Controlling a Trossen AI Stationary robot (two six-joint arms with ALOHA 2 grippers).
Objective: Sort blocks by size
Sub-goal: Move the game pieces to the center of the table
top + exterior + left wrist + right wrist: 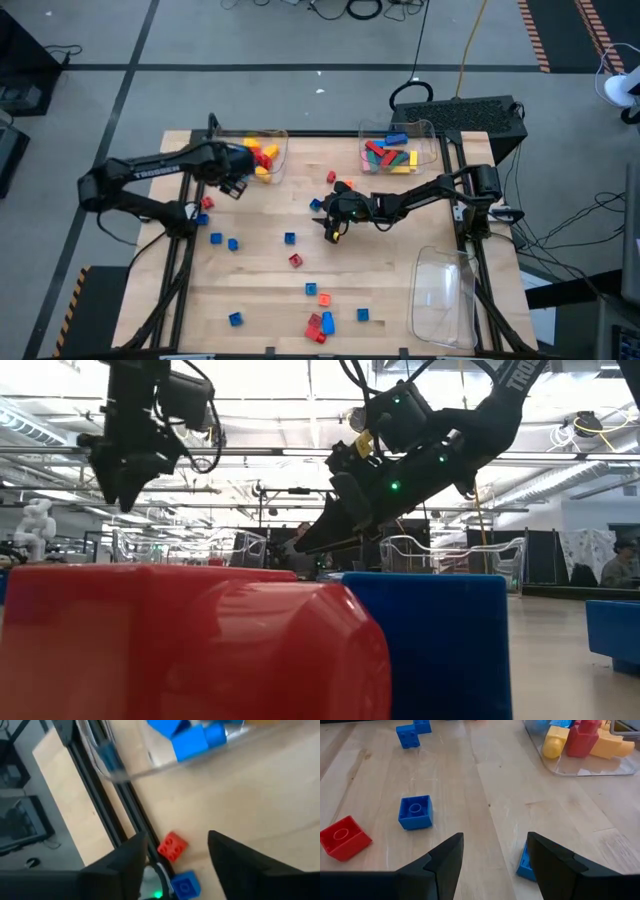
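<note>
Small blocks lie scattered on the wooden table (260, 280): blue ones (290, 238), red ones (295, 260) and two orange ones (324, 298). My left gripper (237, 186) hangs open and empty above the table's far left, beside a clear tray (280, 165) of yellow and red blocks. Its wrist view shows a red block (173, 845) and a blue block (186, 885) on the wood below the fingers. My right gripper (332, 232) stands open and empty, slanting down over the table's middle. A blue block (524, 862) lies by one of its fingers, and a blue block (415, 811) and a red block (342, 836) lie farther off.
A second clear tray (425, 150) with several coloured blocks stands at the far right. Another clear tray (445, 295) lies at the near right edge. A red block (180, 645) and a blue block (430, 640) fill the low view's foreground. Black frame rails run along both table sides.
</note>
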